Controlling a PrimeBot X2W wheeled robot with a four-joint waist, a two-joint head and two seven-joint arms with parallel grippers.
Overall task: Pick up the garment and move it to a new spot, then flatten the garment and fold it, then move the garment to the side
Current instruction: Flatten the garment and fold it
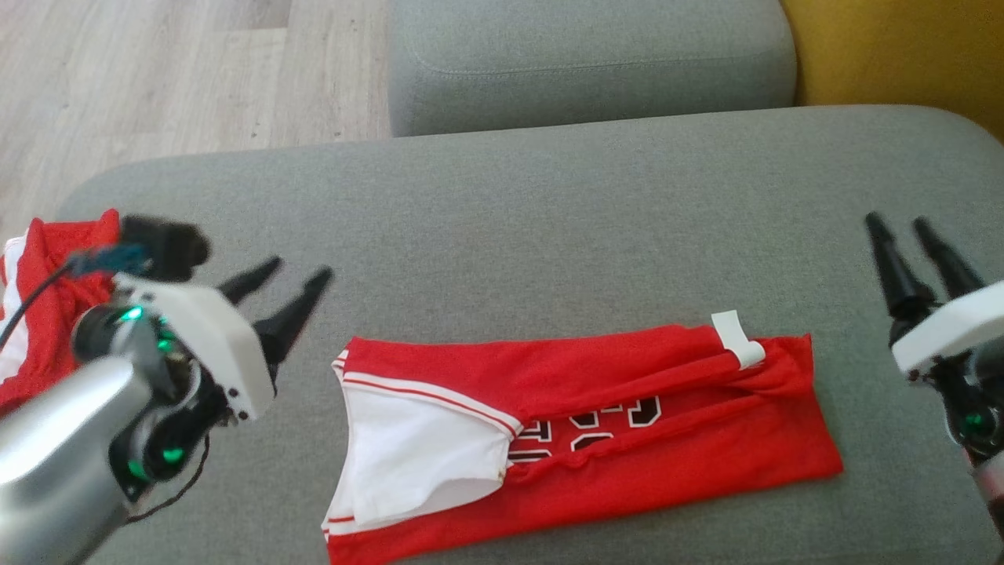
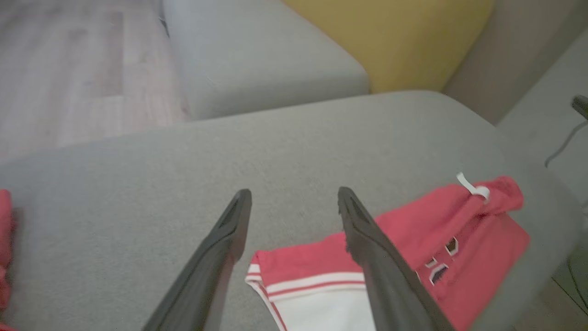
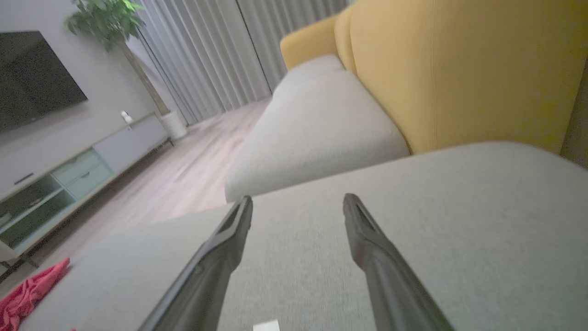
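A red garment point(image 1: 627, 424) with white trim and dark numbers lies folded in a long strip on the grey sofa cushion point(image 1: 549, 220), near its front edge. A white tag point(image 1: 737, 337) sticks up at its right end. My left gripper point(image 1: 296, 278) hovers open just left of the garment's white-trimmed end, nothing between its fingers. In the left wrist view the garment point(image 2: 459, 230) lies under and right of that open left gripper point(image 2: 294, 197). My right gripper point(image 1: 902, 227) stands open to the right of the garment, apart from it. The right gripper point(image 3: 298, 202) points over bare cushion.
A second red and white cloth point(image 1: 47, 298) lies at the cushion's left edge behind my left arm. Another grey cushion point(image 1: 588, 55) and a yellow backrest point(image 1: 902, 47) stand beyond. Wooden floor point(image 1: 157, 78) lies at the far left.
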